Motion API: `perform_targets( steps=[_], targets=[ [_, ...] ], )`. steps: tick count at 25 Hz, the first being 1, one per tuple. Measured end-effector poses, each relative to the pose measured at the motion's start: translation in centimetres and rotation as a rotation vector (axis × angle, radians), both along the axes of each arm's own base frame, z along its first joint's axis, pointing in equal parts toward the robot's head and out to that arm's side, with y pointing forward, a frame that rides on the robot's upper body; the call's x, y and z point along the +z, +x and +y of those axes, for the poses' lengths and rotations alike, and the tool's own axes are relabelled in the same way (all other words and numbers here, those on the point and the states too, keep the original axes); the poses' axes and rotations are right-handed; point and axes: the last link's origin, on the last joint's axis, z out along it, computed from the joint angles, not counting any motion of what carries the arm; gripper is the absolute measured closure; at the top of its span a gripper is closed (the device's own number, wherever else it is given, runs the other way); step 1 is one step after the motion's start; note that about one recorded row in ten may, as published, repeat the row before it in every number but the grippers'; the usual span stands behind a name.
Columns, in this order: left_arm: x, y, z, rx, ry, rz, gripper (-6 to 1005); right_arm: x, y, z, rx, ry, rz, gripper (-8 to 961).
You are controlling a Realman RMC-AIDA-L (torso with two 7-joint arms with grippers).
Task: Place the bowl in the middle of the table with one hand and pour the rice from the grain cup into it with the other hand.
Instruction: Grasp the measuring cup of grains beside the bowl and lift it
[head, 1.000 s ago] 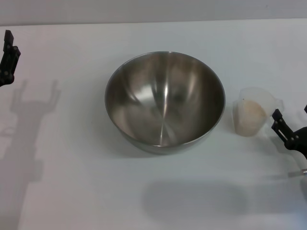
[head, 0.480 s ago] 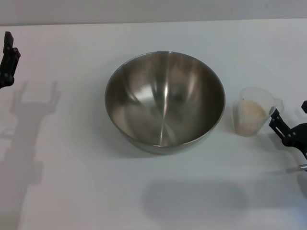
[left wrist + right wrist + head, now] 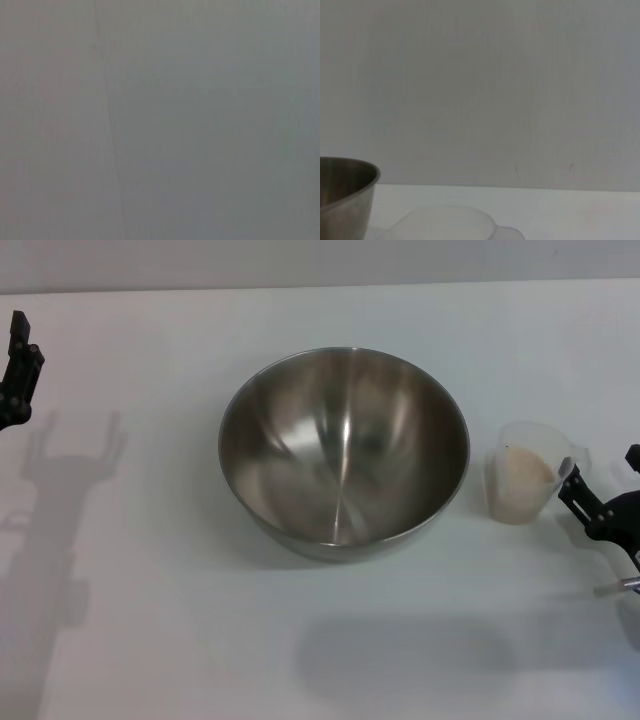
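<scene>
The steel bowl (image 3: pixel 343 445) stands empty in the middle of the white table (image 3: pixel 180 640). To its right stands the clear grain cup (image 3: pixel 524 478), upright, with pale rice (image 3: pixel 522 480) inside. My right gripper (image 3: pixel 600 472) is at the right edge, open, with one fingertip (image 3: pixel 568 480) close beside the cup's lip. The right wrist view shows the bowl's rim (image 3: pixel 347 175) and the cup's rim (image 3: pixel 445 222) low in the picture. My left gripper (image 3: pixel 15 370) hangs at the far left edge, well away from the bowl, and its shadow shows two spread prongs.
The arms' shadows lie on the table at the left (image 3: pixel 70 470) and in front of the bowl (image 3: pixel 400 655). The table's far edge (image 3: pixel 320 285) meets a grey wall. The left wrist view holds only a plain grey surface.
My right gripper has shifted slightly towards the cup's lip. The left gripper, the bowl and the cup have stayed put.
</scene>
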Motion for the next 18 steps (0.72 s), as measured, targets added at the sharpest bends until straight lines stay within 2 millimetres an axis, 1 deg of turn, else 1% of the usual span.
perform_targets(
  steps=[14,18],
  targets=[
    [-0.01,-0.03,-0.05,0.001,-0.002,-0.008,210,0.10,-0.22,0.52,0.002,0.011,0.008,118],
    [-0.02,-0.07,-0.07,0.002,-0.002,-0.007,209,-0.13,-0.08,0.87,-0.019,-0.001,0.011,117]
  ],
)
